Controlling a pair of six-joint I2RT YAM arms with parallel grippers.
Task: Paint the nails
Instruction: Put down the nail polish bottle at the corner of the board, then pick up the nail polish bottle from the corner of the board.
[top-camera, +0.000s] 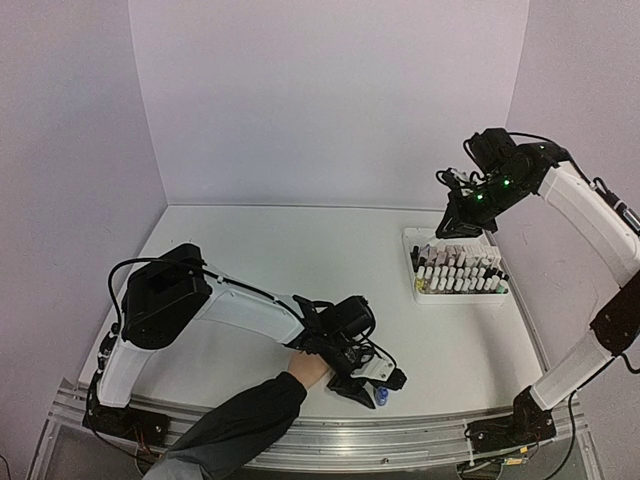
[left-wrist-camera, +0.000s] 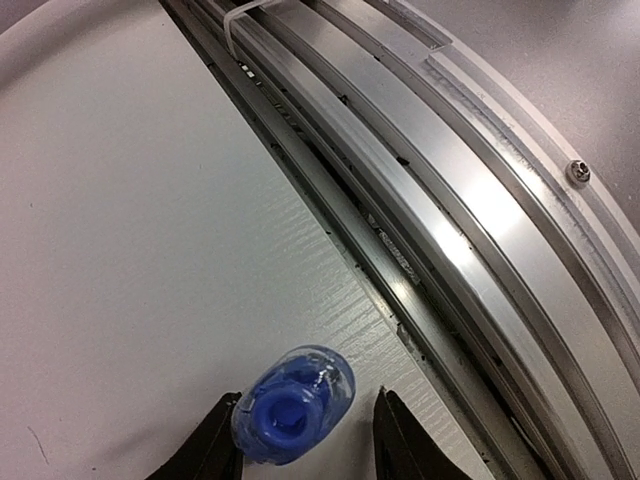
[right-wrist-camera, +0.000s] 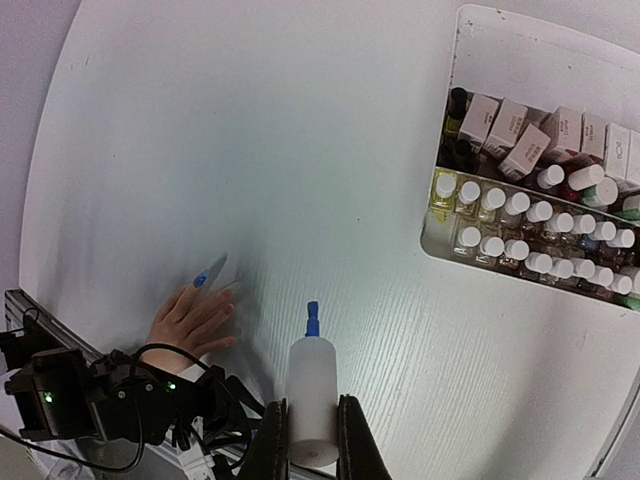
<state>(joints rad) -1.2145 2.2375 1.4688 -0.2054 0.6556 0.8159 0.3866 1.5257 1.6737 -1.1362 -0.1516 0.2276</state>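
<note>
The left gripper (left-wrist-camera: 306, 400) stands around an open blue bottle (left-wrist-camera: 292, 415) near the rail (left-wrist-camera: 450, 250). One finger touches it and the other is apart, so the jaws are loose. The right gripper (right-wrist-camera: 312, 410), raised above the tray (right-wrist-camera: 530, 60), clamps a white brush cap (right-wrist-camera: 312, 375). The hand (right-wrist-camera: 190, 322) lies flat on the table (right-wrist-camera: 300, 150), and one of the nails (right-wrist-camera: 201, 281) is blue.

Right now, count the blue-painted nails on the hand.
1: the blue nail is on the uppermost fingertip of the hand in the right wrist view. The other nails look bare, though some may be hidden.
</note>
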